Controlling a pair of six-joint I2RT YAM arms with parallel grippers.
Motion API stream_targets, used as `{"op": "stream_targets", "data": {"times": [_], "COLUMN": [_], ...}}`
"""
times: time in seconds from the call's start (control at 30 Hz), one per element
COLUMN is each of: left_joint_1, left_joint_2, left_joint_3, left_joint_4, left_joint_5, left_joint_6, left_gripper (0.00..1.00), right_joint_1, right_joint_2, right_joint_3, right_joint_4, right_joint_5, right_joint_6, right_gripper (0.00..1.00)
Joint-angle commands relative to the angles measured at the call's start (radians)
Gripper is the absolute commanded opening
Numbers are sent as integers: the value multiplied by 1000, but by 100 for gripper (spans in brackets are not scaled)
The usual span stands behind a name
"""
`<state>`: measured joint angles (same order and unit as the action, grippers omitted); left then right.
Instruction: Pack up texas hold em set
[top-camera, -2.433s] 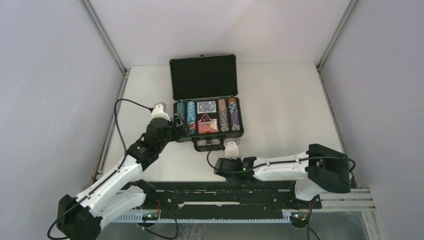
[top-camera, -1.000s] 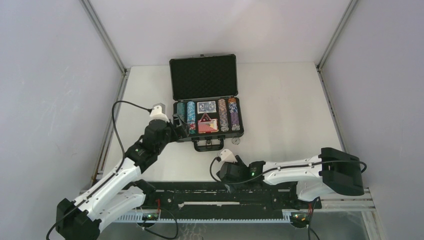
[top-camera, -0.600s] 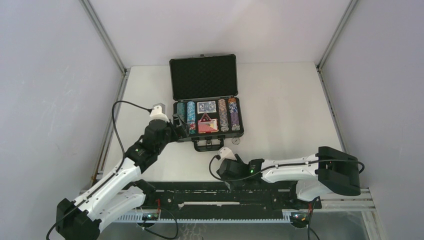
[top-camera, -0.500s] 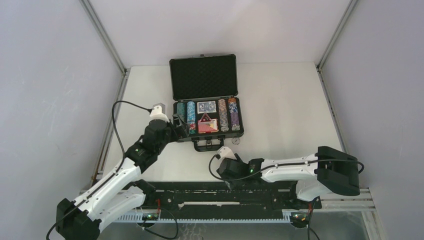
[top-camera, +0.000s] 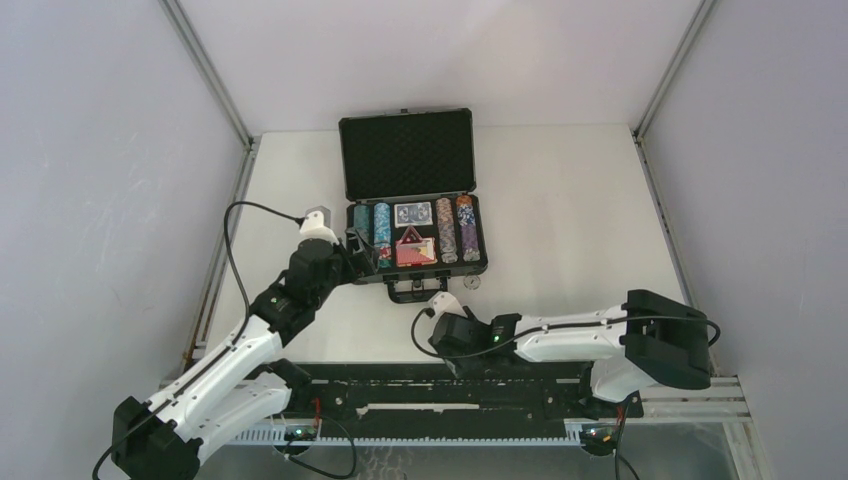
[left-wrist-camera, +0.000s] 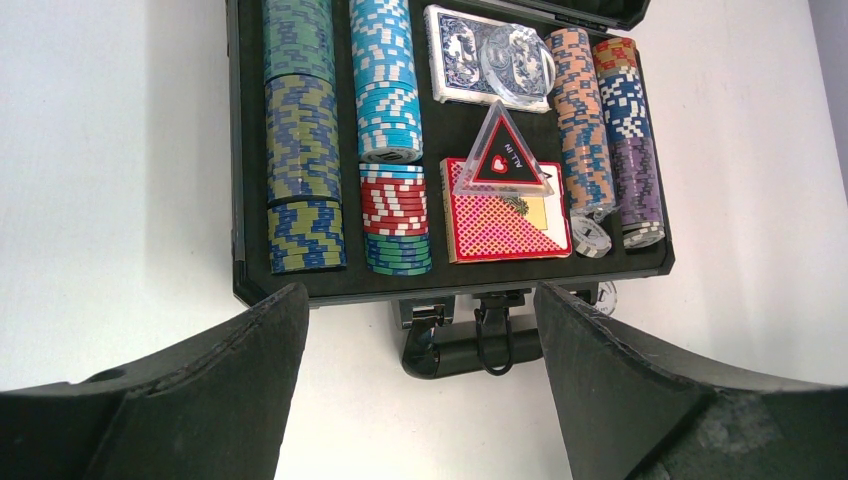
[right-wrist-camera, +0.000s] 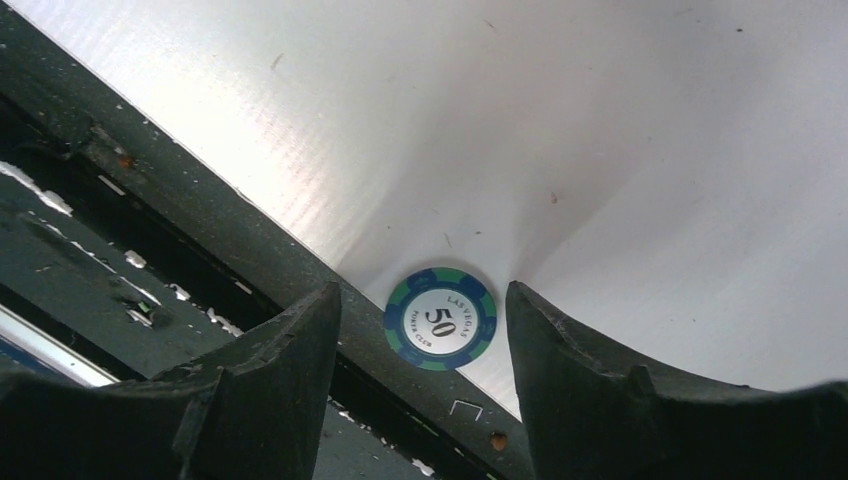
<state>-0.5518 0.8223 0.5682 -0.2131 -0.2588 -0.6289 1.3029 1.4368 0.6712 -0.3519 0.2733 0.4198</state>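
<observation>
Hovering our right hand (right-wrist-camera: 420, 300) part-spread and empty astride the stray chip (right-wrist-camera: 440, 316), low centre on the counter (right-wrist-camera: 600, 150); next we'd pinch it, then carry it to the case (top-camera: 407, 155), upper centre. Meanwhile our left hand (left-wrist-camera: 418, 295) gapes, empty.

Left wrist view: black foam-lined briefcase (left-wrist-camera: 238, 200) lid cut off by top edge, along w/ far end of green-and-blue chip row (left-wrist-camera: 300, 130). By case's front right corner, a small round pale disc (left-wrist-camera: 606, 297) on the surface is only partly seen; markings unreadable. Top view: green-and-blue "50" chip (right-wrist-camera: 440, 317) too small/hidden to find.
</observation>
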Motion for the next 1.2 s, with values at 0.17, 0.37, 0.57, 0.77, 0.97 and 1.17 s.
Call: {"op": "stream_targets", "data": {"times": [0.17, 0.37, 0.57, 0.77, 0.97, 1.17], "left_joint_1": [-7, -7, -7, -7, -7, -7], "left_joint_2": [-18, -21, -26, -22, -24, -22], "left_joint_3": [-16, -15, -16, -16, -19, -18], "left_joint_4": [21, 22, 21, 25, 24, 24], "left_joint_5": [-6, -5, -2, 5, 7, 3], "left_joint_6": [4, 3, 3, 1, 1, 1], "left_gripper": [88, 87, 87, 87, 87, 87], "right_joint_1": [18, 14, 4, 18, 18, 18], "right_joint_2": [45, 5, -22, -18, 5, 9], "right_joint_3": [27, 24, 24, 19, 16, 18], "right_joint_4": [-51, -97, -128, -133, -124, -117], "right_joint_5": [-70, 18, 30, 22, 27, 27], "right_joint_6": [40, 112, 138, 150, 157, 149], "right_gripper": [70, 70, 70, 69, 65, 60]}}
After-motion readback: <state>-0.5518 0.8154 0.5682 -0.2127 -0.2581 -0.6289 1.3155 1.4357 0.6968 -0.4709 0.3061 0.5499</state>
